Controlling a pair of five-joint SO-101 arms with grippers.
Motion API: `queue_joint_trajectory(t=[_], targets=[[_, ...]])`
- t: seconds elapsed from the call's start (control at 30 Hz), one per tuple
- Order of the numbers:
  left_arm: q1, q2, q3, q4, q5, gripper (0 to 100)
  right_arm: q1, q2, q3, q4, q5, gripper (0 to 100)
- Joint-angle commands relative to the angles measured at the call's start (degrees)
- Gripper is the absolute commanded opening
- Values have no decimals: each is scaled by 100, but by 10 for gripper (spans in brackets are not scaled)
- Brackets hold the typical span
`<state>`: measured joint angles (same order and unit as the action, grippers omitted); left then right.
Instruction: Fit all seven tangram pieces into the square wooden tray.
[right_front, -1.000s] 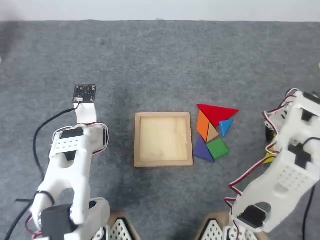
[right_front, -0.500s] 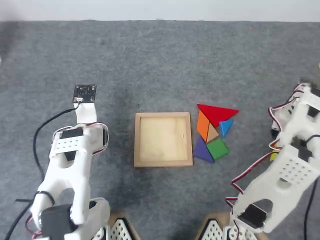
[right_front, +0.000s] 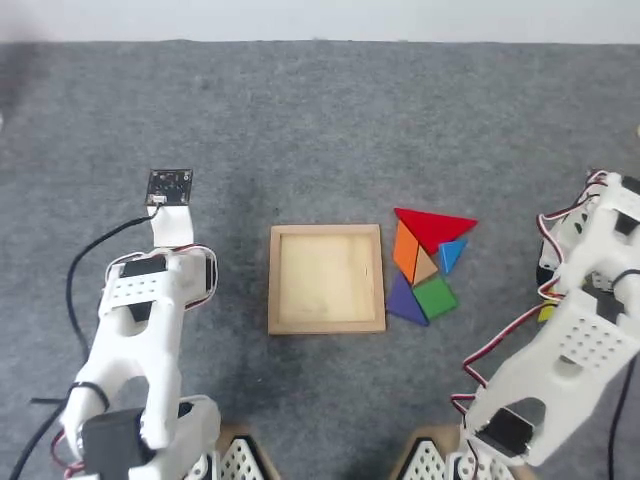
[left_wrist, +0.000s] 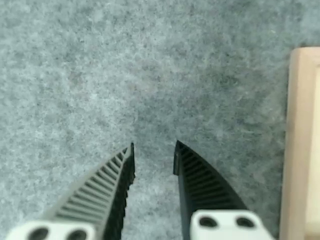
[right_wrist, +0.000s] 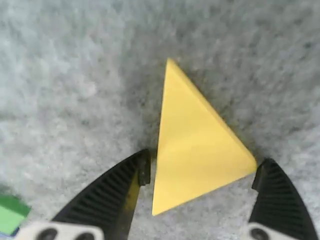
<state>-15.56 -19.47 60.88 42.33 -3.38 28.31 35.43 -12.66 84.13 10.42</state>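
Wooden tray (right_front: 274, 280) is sitting on carpet (right_front: 300, 130), six coloured pieces (right_front: 425, 265) clustered just beside it. Right gripper (right_wrist: 203, 170) is straddling, jaws apart, a flat yellow triangle (right_wrist: 195, 145) pointing away from it. Left gripper (left_wrist: 154, 146) is hanging slightly parted.

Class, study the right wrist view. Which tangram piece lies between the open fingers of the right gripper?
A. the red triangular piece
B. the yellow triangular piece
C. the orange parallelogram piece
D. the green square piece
B: the right wrist view shows the yellow triangular piece lying flat between the spread fingers of the right gripper.
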Motion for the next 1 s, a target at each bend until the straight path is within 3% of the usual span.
queue_joint_trajectory(t=[0.0,0.23,0.37,0.73,0.97], targets=[[26,-35,-22,-123,-53,123,48,-251,-141,-259,-202,328],[26,-35,-22,-123,-53,123,75,523,-167,-629,-176,318],[26,-35,-22,-123,-53,123,40,585,-211,-611,193,206],[26,-35,-22,-123,-53,123,66,541,-220,-611,-53,213],[26,-35,-22,-123,-53,123,31,-303,-220,-268,-70,213]])
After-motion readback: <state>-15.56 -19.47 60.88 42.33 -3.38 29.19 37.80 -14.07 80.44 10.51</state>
